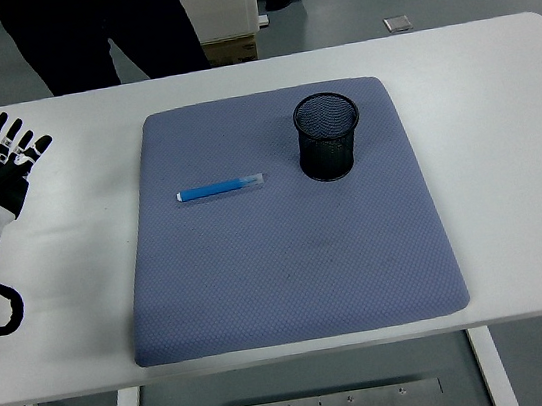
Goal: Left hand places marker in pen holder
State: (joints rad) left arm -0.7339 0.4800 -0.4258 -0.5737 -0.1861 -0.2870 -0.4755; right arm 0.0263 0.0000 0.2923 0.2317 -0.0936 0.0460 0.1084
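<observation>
A blue marker (218, 187) with a clear cap lies flat on the grey-blue mat (289, 261), pointing left to right, a little left of centre. A black mesh pen holder (327, 135) stands upright on the mat's far right part, to the right of the marker. My left hand (5, 163) hovers over the white table at the far left, fingers spread and holding nothing, well left of the mat and the marker. The right arm does not show.
The white table (510, 179) extends around the mat on all sides. A person in dark trousers (100, 30) stands beyond the far edge at the top left. A cardboard box (229, 47) sits on the floor behind.
</observation>
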